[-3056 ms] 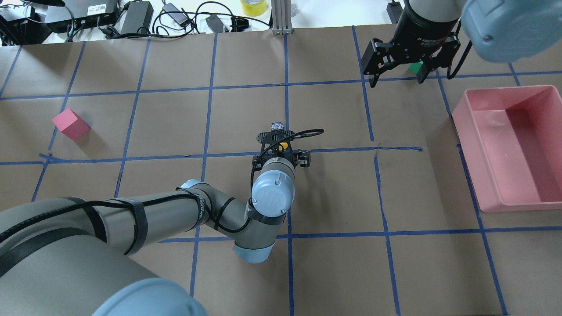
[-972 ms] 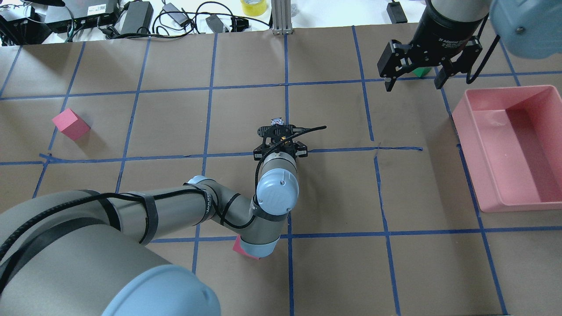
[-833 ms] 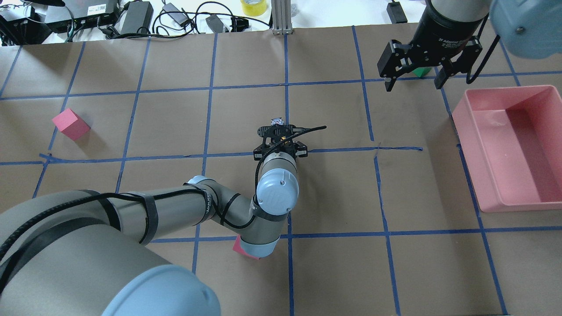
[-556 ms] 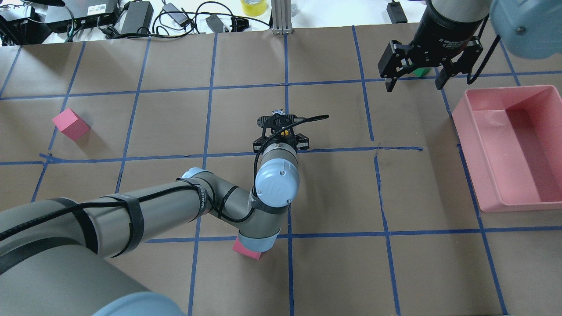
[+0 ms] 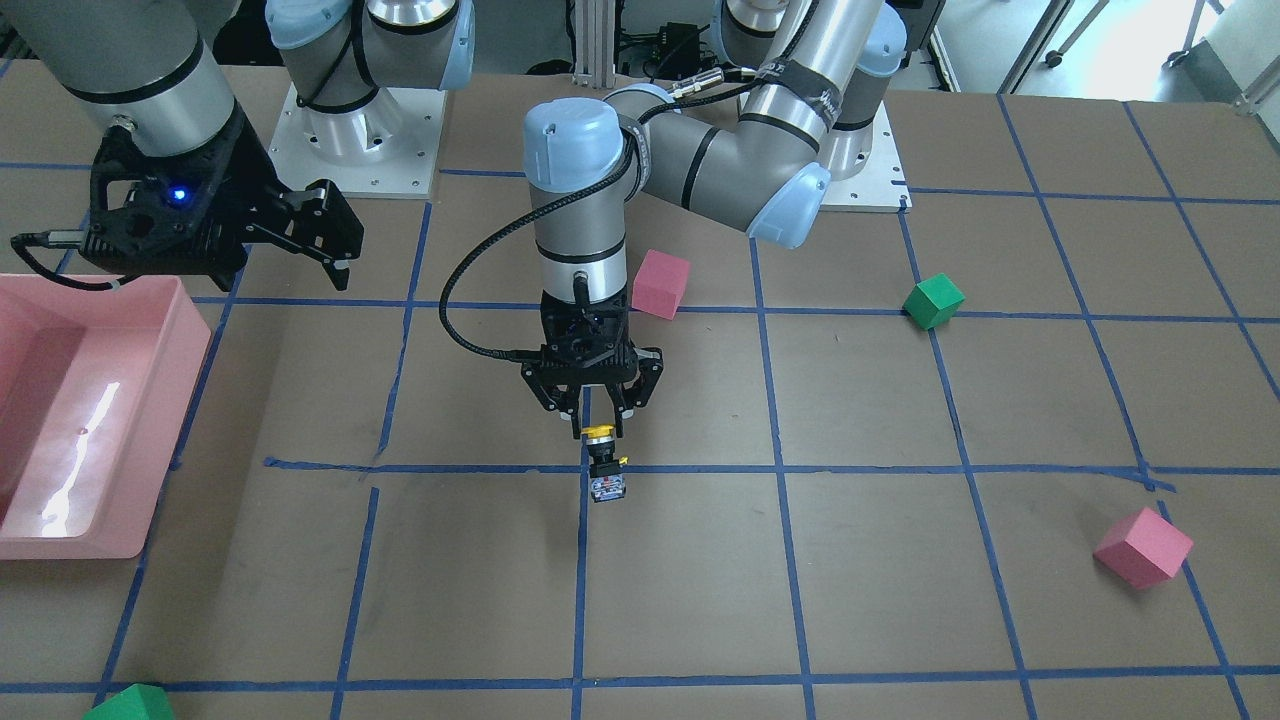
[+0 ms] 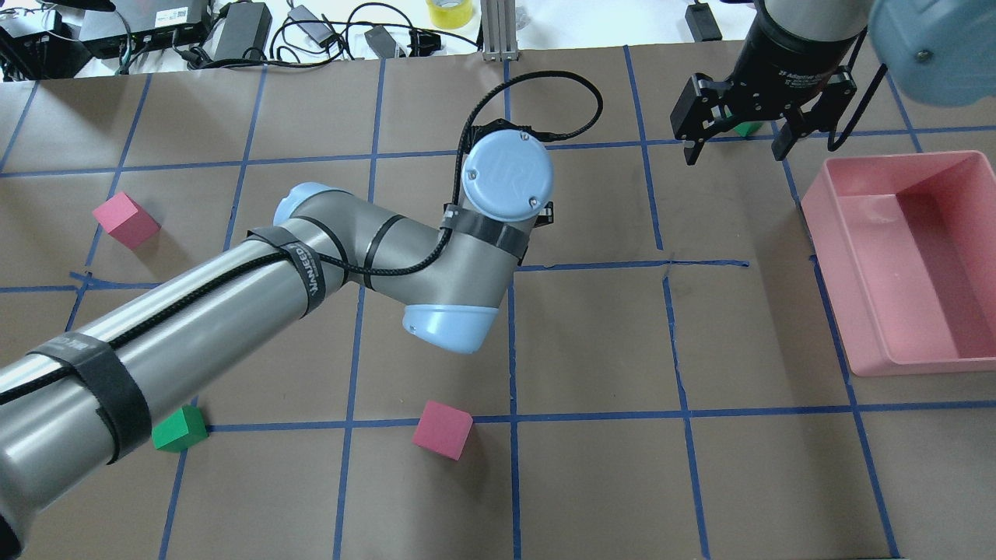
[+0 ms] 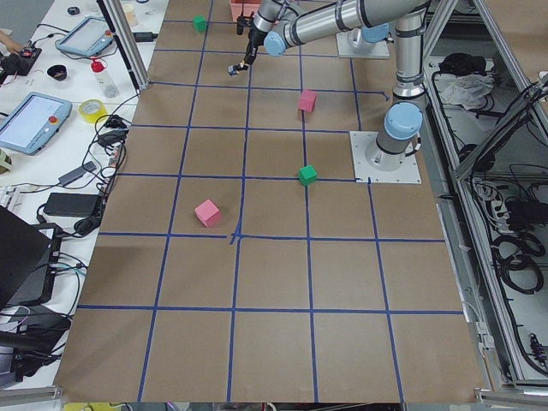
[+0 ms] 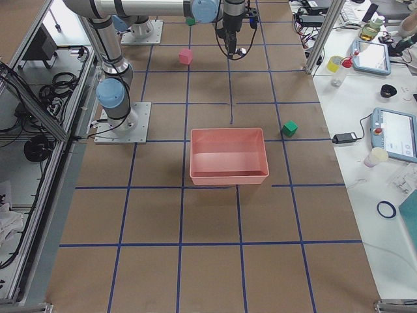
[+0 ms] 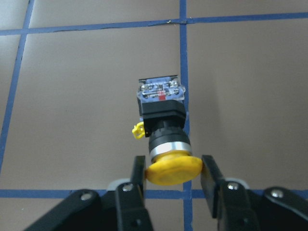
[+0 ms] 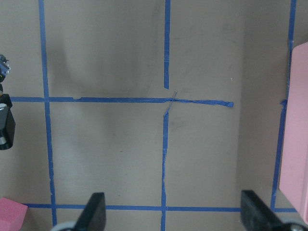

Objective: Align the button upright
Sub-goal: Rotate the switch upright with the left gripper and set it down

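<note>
Yellow cap of the button [image 9: 163, 126] sits between the left fingers [image 9: 138, 180], which are clamped on it from both sides; each finger pad touches the cap rim in the left wrist view. The black neck and the black-silver block base project past the fingertips, away from the wrist. In the front-facing view the button [image 5: 604, 460] hangs directly below the fingers, cap uppermost and base lowest, with its axis close to vertical. It lies over the crossing of two blue tape lines near the middle of the counter [image 5: 900, 600]. The base does not touch the brown paper. In the overhead view the left wrist hides both the fingers and the button. The right fingers [image 10: 95, 212] are spread wide apart and hold nothing. They hang above the middle of the counter, just beside the pink bin [image 6: 832, 288] and well apart from the button. A green cube [image 6: 748, 128] shows partly behind them in the overhead view. Other items on the counter: a pink cube [image 6: 442, 430] on the robot's side of the button, a second pink cube [image 6: 124, 220] and a second green cube [image 6: 179, 428] toward the robot's left.
</note>
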Robot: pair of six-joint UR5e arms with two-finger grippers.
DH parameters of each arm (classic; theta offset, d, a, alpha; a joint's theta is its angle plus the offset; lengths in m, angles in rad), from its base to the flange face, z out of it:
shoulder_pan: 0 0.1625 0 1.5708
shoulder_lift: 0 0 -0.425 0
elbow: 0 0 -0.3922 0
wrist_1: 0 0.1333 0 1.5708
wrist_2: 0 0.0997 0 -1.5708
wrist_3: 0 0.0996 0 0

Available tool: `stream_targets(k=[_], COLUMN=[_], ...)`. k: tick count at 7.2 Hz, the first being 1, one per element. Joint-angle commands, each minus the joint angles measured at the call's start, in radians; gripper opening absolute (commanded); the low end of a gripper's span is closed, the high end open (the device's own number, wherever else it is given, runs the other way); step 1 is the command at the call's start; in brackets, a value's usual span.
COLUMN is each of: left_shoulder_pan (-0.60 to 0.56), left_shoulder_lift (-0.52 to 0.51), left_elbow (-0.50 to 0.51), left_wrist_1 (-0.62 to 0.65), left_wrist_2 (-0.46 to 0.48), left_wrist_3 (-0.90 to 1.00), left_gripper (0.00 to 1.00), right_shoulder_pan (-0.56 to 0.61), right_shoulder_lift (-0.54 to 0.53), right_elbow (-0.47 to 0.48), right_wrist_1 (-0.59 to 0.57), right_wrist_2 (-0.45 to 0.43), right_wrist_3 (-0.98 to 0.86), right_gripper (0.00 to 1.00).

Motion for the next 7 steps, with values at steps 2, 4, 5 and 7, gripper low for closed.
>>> stream_targets(k=[2, 4, 5, 7], left_shoulder_pan=[0.074, 0.091, 0.141, 0.179], left_shoulder_lift=[-0.003, -0.051, -0.097, -0.169], left_elbow=[0.053, 0.199, 0.262, 0.29], left_wrist_1=[-0.306, -0.512, -0.54, -0.644], left_wrist_2=[-0.258, -0.369, -0.488, -0.536], left_wrist_3=[-0.028, -0.088, -0.137, -0.148], left_gripper=[0.24, 0.16, 0.16, 0.17], right_shoulder_pan=[0.0, -0.002, 0.0, 0.0], right_shoulder_lift=[0.0, 0.0, 0.0, 0.0], right_elbow=[0.0, 0.0, 0.0, 0.0], right_wrist_1=[0.0, -0.002, -0.002, -0.002], right_wrist_2=[0.001, -0.001, -0.001, -0.001], right_wrist_3=[0.005, 0.008, 0.008, 0.008], right_gripper=[1.0, 1.0, 1.0, 1.0])
